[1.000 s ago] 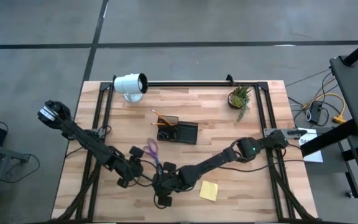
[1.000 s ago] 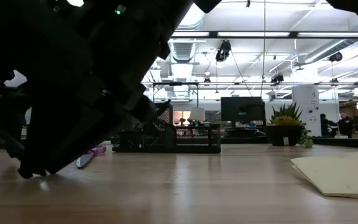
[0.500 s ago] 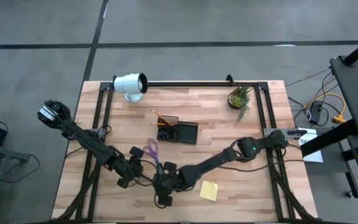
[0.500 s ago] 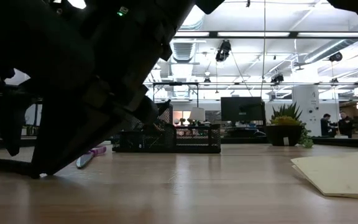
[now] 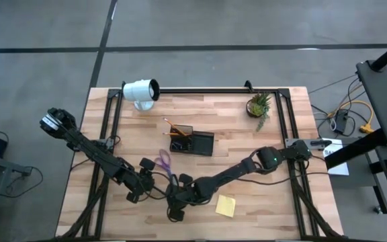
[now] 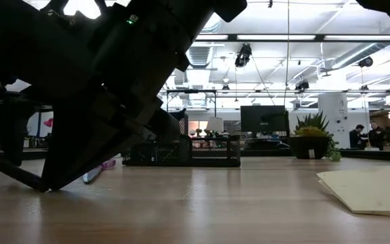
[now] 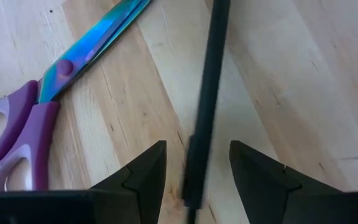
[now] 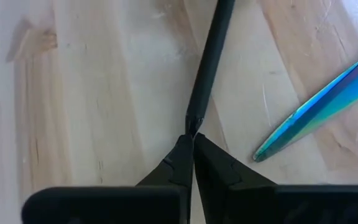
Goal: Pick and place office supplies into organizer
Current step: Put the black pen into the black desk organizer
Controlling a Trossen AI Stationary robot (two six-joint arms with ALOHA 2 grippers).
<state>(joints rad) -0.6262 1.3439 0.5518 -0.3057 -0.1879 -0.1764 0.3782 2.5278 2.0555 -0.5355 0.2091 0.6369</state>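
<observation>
The right pincer [image 8: 192,146] is clenched on the end of a black pen [image 8: 207,68] tilted up off the worktop [image 8: 92,93] beside the scissors [image 7: 55,87]; the left pincer [image 7: 194,168] straddles it, released.

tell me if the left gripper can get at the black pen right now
Probably yes. The left gripper is open with the black pen raised between its fingers above bare wood, and the scissors sit off to one side. But the right gripper is already shut on the pen's end.
</observation>
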